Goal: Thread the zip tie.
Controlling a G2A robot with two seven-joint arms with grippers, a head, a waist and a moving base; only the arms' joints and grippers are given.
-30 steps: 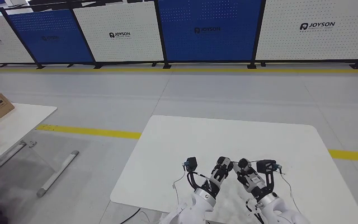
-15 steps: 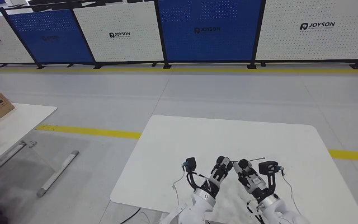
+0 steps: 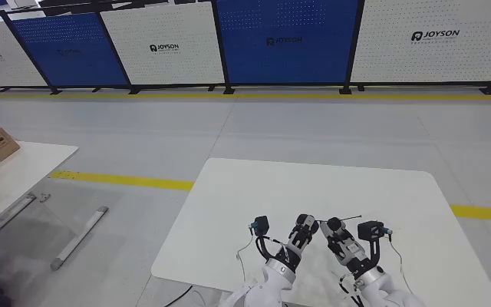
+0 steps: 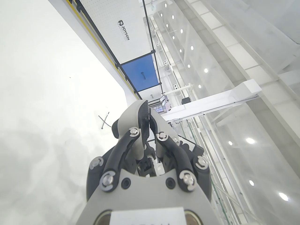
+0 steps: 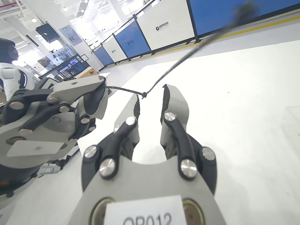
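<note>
A thin black zip tie (image 5: 127, 91) hangs above the white table (image 3: 307, 184) near its front edge. My left gripper (image 5: 103, 87) is shut on one end of the strap. From there the strap runs to a small head (image 5: 143, 94), then a long piece (image 5: 187, 56) slants up and away. My right gripper (image 5: 151, 92) is open, and the head sits just off the tip of one of its fingers (image 5: 136, 104). In the top view the left gripper (image 3: 307, 224) and right gripper (image 3: 332, 225) stand side by side, with the zip tie (image 3: 350, 219) sticking out to the right. The left gripper (image 4: 147, 108) shows its pads pressed together.
The table's front edge lies just below both grippers, and bare white tabletop stretches beyond them. Another white table (image 3: 23, 165) stands far left across the floor. Blue and white pegboard panels (image 3: 288, 42) line the back behind a yellow floor stripe.
The right arm has shifted slightly to the right. The zip tie's free end now sticks out to the right of the grippers. The left arm has barely moved.
</note>
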